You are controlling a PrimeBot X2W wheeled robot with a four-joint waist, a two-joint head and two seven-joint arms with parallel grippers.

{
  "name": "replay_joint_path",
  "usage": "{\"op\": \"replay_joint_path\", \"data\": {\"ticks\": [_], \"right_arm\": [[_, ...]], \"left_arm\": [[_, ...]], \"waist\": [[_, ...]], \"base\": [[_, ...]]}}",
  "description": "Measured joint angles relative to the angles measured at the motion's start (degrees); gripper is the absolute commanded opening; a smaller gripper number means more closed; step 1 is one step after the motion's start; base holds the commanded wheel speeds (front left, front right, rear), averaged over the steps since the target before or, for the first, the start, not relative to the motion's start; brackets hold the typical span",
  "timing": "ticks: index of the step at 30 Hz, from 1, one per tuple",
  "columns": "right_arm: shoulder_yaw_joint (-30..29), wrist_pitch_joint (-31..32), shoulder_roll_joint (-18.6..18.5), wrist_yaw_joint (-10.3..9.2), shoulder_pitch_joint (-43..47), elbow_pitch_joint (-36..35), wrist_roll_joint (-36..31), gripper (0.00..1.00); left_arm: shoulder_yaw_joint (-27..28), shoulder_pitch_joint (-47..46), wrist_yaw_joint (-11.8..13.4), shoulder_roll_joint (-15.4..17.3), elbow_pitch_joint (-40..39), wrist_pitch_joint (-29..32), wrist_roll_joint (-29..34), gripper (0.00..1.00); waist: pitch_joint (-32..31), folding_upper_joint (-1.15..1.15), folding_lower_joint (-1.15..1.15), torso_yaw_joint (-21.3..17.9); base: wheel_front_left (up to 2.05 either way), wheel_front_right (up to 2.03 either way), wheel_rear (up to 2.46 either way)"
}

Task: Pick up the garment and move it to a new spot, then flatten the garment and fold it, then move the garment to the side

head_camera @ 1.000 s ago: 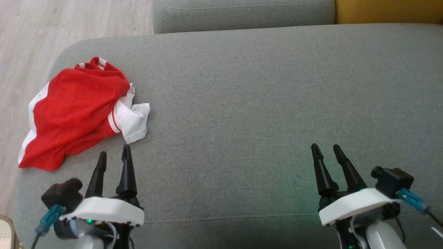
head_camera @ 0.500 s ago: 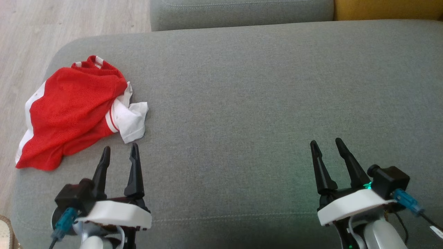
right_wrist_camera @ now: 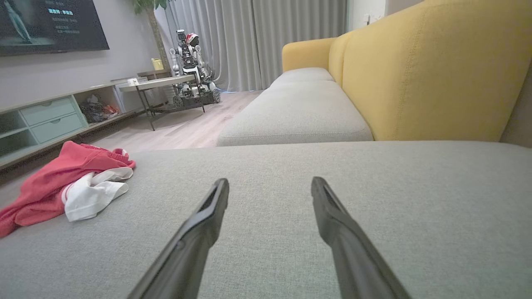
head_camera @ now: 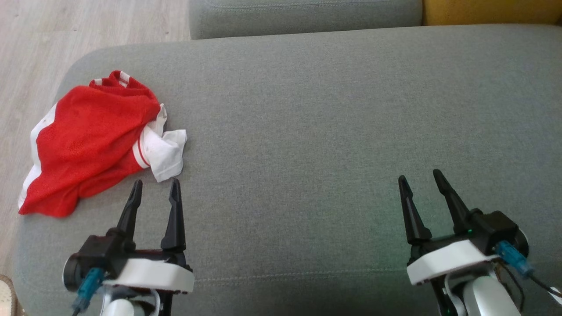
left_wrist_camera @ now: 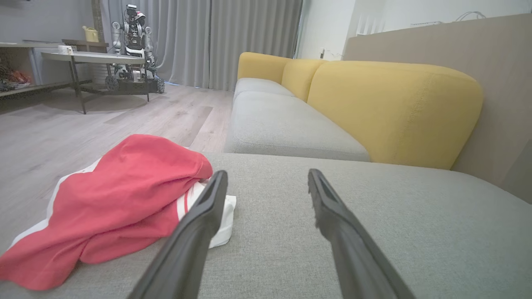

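- The red-and-white jersey [head_camera: 88, 140] lies crumpled at the left of the head view, on the grey sofa cushion [head_camera: 316, 109], close to its left rim.
- The left gripper [head_camera: 156, 182], lower left, has its jaws spread and empty, with the tips just beside the jersey's white sleeve.
- The right gripper [head_camera: 419, 175], lower right, is also spread and holds nothing, well apart from the jersey.
- A yellow backrest [head_camera: 491, 11] shows at upper right and wooden floor [head_camera: 35, 44] at upper left.
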Motion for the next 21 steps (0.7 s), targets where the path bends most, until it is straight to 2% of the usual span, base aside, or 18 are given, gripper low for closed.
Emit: {"op": "replay_joint_path", "data": {"ticks": [7, 21], "right_arm": [[0.0, -0.9, 0.0, 0.0, -1.0, 0.1, -3.3, 1.0], [0.0, -0.9, 0.0, 0.0, -0.9, 0.2, -3.4, 1.0]], "left_arm": [[-0.1, 0.0, -0.5, 0.0, 0.2, -0.5, 2.1, 1.0], [-0.2, 0.2, -0.9, 0.0, 1.0, -0.5, 1.3, 1.0]], "waist": [[0.2, 0.0, 0.0, -0.2], [-0.7, 0.0, 0.0, -0.3]], "base": [[0.0, 0.0, 0.0], [0.0, 0.0, 0.0]]}}
